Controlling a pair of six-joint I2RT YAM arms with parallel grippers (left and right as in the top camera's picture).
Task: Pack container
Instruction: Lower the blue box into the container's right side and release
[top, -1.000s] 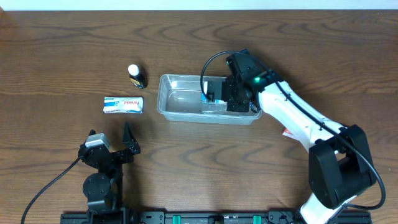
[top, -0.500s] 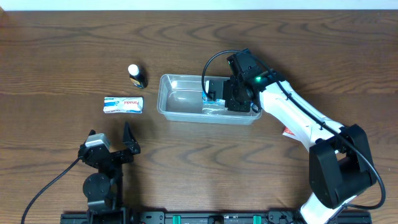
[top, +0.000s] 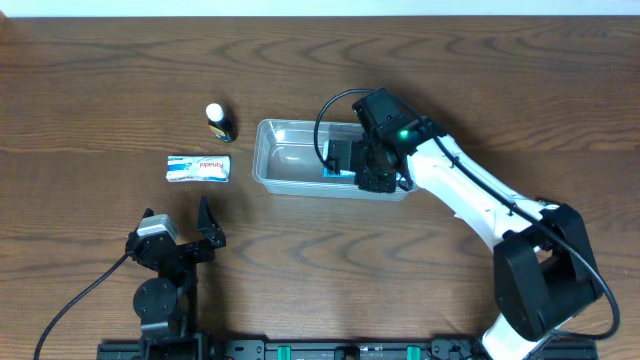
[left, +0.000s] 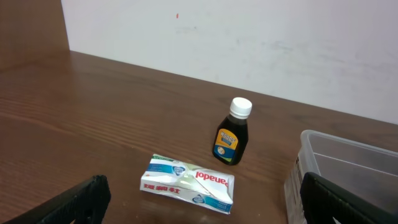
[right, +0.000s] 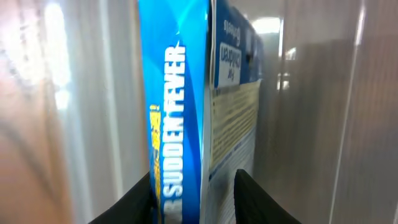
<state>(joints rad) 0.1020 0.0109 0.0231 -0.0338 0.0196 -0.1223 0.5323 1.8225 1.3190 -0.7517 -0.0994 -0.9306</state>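
The clear plastic container (top: 285, 160) sits mid-table; its wall also shows in the left wrist view (left: 348, 155). My right gripper (top: 348, 160) is down inside it, shut on a blue medicine box (top: 332, 158) held on edge. In the right wrist view the blue box (right: 180, 112) fills the frame between the fingers (right: 194, 199), with the container's clear walls around it. My left gripper (top: 180, 238) is open and empty near the front left edge, its fingers (left: 199, 214) spread wide.
A small dark bottle with a white cap (top: 217, 121) stands left of the container and shows in the left wrist view (left: 234, 134). A white Panadol packet (top: 199, 168) lies in front of it, seen too in the left wrist view (left: 188, 182).
My right gripper has shifted left and a little toward the front inside the container, carrying the blue box. The left arm has not moved.
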